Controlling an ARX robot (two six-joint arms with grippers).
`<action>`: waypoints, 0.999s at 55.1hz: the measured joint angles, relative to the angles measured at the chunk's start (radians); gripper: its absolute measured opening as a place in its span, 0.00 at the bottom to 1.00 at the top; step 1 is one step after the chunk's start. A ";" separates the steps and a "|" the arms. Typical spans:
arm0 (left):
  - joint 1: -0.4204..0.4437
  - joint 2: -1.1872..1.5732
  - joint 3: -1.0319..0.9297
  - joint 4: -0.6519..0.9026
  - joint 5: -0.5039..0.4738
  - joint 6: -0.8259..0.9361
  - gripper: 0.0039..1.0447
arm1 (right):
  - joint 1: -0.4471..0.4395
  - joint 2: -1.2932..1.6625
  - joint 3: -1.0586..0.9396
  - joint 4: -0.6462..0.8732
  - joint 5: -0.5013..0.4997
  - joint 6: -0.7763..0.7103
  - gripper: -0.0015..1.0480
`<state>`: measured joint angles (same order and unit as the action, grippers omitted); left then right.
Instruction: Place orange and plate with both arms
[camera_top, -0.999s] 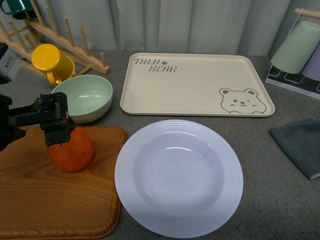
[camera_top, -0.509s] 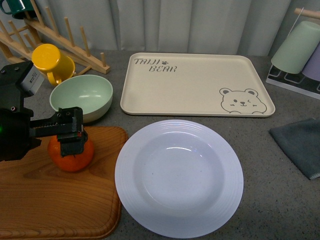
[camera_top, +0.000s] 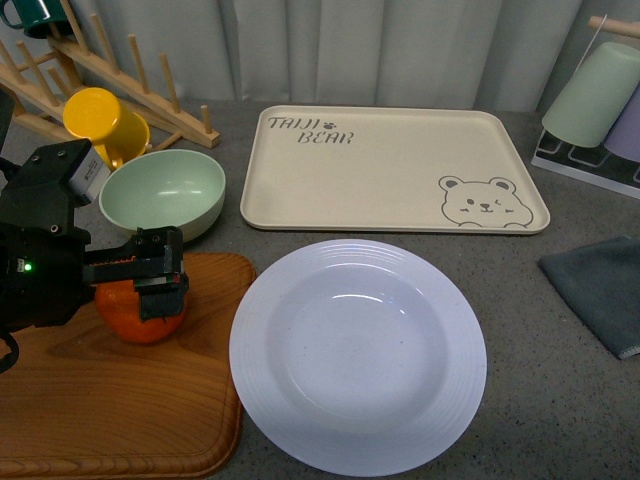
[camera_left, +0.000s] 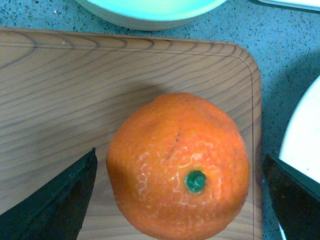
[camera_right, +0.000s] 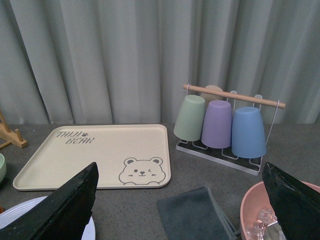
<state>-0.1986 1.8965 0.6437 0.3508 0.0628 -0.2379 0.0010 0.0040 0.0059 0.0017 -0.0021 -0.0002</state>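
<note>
Grasp step: straddling the orange (camera_left: 175, 150) with left hand (camera_left: 177, 195) spread open, not yet pinching; next, likely closing, then lifting toward the plate (camera_top: 270, 420).

Bright orange (camera_top: 140, 318) stem-up on wooden board, glossy white ribbed plate (camera_top: 358, 355) empty beside it
</note>
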 joint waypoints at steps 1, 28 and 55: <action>0.000 0.001 0.000 0.000 -0.002 0.002 0.93 | 0.000 0.000 0.000 0.000 0.000 0.000 0.91; -0.001 -0.011 -0.001 -0.002 0.013 -0.005 0.64 | 0.000 0.000 0.000 0.000 0.000 0.000 0.91; -0.214 -0.136 0.016 -0.060 -0.018 -0.116 0.63 | 0.000 0.000 0.000 0.000 0.000 0.000 0.91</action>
<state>-0.4129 1.7607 0.6598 0.2913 0.0448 -0.3538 0.0010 0.0040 0.0059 0.0017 -0.0021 0.0002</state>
